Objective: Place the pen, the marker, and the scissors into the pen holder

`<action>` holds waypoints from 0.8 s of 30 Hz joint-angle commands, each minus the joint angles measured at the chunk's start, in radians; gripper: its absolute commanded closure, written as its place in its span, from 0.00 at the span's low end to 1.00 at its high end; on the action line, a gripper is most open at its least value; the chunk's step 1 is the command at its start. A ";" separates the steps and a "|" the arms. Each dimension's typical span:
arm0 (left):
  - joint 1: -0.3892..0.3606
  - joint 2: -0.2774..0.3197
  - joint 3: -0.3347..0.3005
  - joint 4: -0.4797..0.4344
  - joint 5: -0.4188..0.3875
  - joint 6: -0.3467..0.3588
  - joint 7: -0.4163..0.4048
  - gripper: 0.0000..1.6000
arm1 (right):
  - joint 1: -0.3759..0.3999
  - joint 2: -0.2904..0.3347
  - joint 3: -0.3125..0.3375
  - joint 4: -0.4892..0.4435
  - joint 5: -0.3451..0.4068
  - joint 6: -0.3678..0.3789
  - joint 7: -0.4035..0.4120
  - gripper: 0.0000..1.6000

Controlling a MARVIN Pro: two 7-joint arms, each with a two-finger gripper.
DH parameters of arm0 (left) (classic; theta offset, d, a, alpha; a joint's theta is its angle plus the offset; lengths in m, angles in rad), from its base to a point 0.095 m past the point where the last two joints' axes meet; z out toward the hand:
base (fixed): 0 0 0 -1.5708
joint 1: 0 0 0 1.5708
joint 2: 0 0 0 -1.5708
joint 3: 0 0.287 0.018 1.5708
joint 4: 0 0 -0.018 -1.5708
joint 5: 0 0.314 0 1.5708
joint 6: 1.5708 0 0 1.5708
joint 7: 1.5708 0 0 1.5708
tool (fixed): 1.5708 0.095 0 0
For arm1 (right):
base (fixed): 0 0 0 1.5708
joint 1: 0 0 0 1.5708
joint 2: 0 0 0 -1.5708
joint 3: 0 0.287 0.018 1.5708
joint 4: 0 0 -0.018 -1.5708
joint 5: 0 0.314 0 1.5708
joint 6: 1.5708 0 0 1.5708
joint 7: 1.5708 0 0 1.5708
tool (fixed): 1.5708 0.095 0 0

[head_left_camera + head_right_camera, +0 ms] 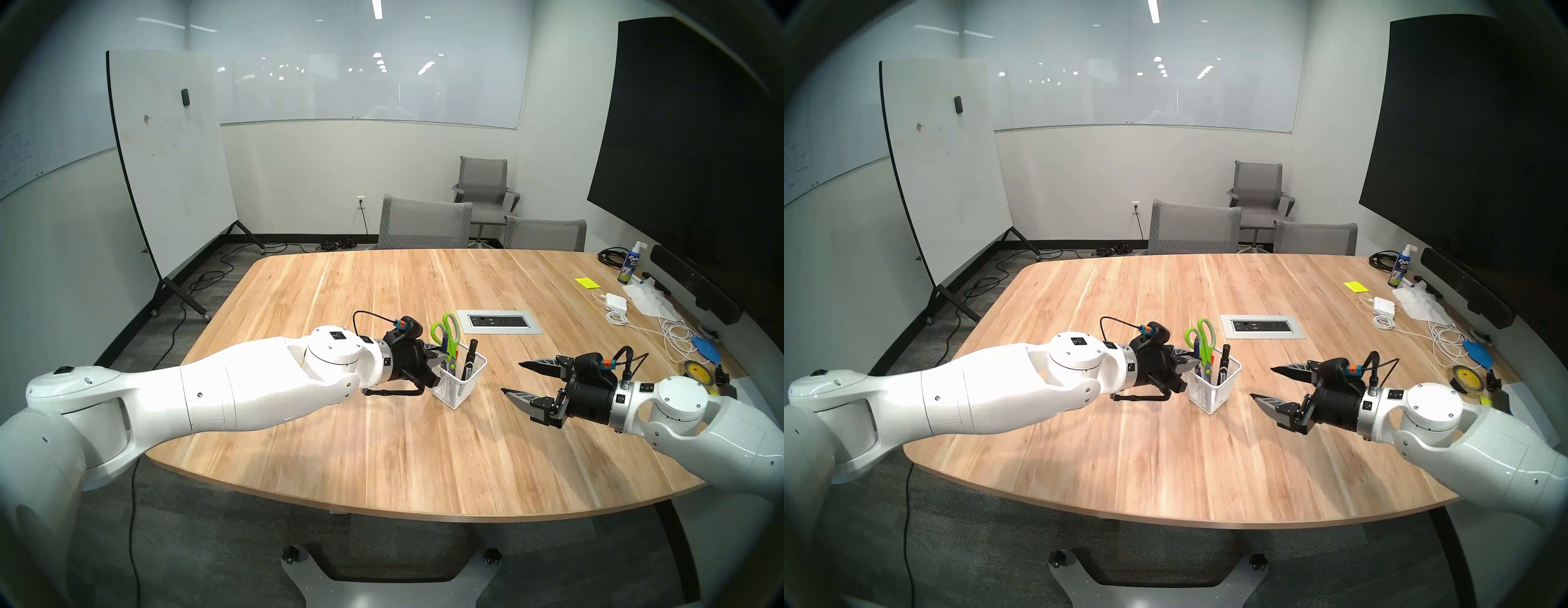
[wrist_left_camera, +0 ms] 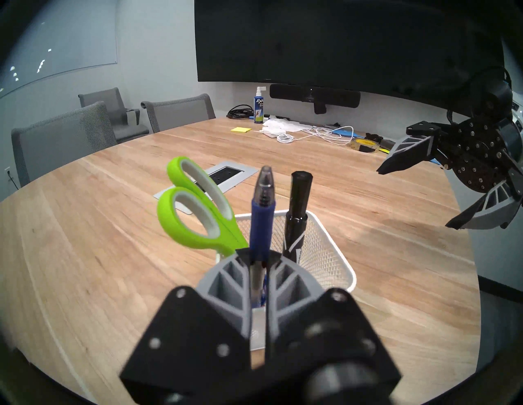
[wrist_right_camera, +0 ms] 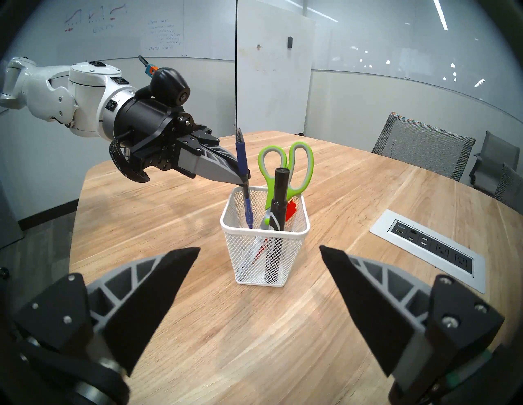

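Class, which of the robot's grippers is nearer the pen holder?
Left. The left gripper holds the pen at the pen holder rim; the right gripper waits open, apart.

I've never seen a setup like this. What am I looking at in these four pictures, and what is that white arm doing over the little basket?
It is a robot with two white arms, each ending in a two-fingered gripper. The two wide pictures come from cameras on its head; the other two come from a camera on each wrist, looking out past that gripper's own fingers.

On the wooden table stands a white mesh pen holder. The green-handled scissors and a black marker already stand inside it. The left gripper is shut on a blue pen, whose lower end is inside the holder. The right gripper hangs open and empty beside it. Cables and a spray bottle lie at the far edge.
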 commanded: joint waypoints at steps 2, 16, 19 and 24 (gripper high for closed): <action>-0.014 -0.029 -0.015 0.005 -0.004 -0.013 -0.012 1.00 | 0.007 0.001 0.007 -0.006 0.003 -0.002 0.002 0.01; -0.002 -0.039 -0.012 0.014 -0.016 -0.018 -0.014 0.87 | 0.008 0.001 0.007 -0.006 0.003 -0.002 0.002 0.01; -0.001 -0.039 -0.013 0.013 -0.018 -0.017 -0.012 0.86 | 0.008 0.001 0.007 -0.006 0.003 -0.002 0.002 0.01; 0.003 -0.034 -0.012 0.007 -0.022 -0.018 -0.008 0.65 | 0.008 0.001 0.007 -0.006 0.003 -0.002 0.002 0.01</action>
